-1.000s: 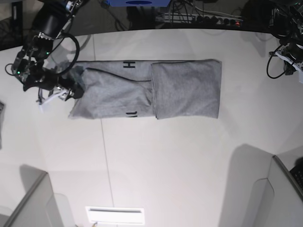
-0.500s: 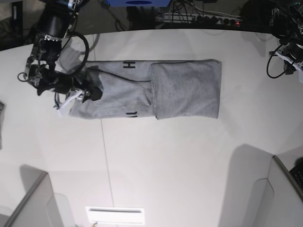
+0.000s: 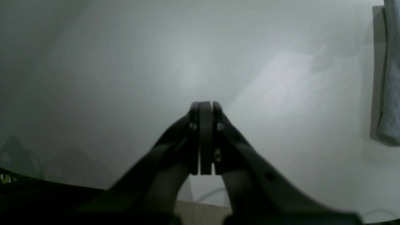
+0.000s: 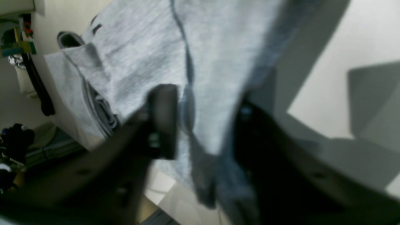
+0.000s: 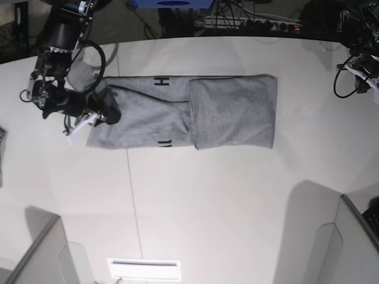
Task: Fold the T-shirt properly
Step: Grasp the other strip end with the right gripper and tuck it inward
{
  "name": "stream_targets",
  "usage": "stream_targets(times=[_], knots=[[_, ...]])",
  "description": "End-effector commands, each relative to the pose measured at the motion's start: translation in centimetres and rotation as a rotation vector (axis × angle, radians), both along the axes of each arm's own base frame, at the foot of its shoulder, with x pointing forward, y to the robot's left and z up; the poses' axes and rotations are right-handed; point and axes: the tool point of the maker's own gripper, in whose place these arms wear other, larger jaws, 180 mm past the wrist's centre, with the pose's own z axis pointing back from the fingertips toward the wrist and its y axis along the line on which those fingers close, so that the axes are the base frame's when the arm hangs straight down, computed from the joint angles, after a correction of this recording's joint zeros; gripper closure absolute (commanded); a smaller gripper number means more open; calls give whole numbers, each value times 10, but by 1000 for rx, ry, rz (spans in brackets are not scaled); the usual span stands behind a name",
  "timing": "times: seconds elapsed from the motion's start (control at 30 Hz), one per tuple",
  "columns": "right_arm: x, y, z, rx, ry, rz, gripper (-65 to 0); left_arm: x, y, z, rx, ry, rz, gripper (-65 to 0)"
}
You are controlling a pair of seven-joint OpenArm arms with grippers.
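The heather-grey T-shirt lies on the white table as a long strip, its right part folded over the middle; bits of black lettering show at its edges. My right gripper is over the shirt's left end. In the right wrist view this gripper is blurred, its jaws stand apart, and grey cloth runs between them. My left gripper is shut and empty above bare table. The left arm is at the far right edge, away from the shirt. A strip of grey cloth shows at the right edge of the left wrist view.
Grey partitions stand at the front left and front right. A white label plate sits at the front edge. Cables and a power strip run behind the table's back edge.
My right gripper moved right from beside the shirt onto its left end, then slightly back left. The shirt's left end shifted a little. The left arm stayed put.
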Motion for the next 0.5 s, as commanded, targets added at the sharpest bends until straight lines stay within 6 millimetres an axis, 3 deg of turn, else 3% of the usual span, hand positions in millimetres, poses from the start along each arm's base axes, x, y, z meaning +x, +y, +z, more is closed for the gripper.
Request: stream_targets(times=[0.0,0.17,0.47], knots=[[-16,-7,-15,-58,79,27,-155,5,3,11,22,-35,-11,0],[-19,-6,-18,-53,90,25,0,4,3,11,22,-33,-11,0],[-10,-13,-15,-74,52,-1,0,4,4,11,24,-31,-10,0]])
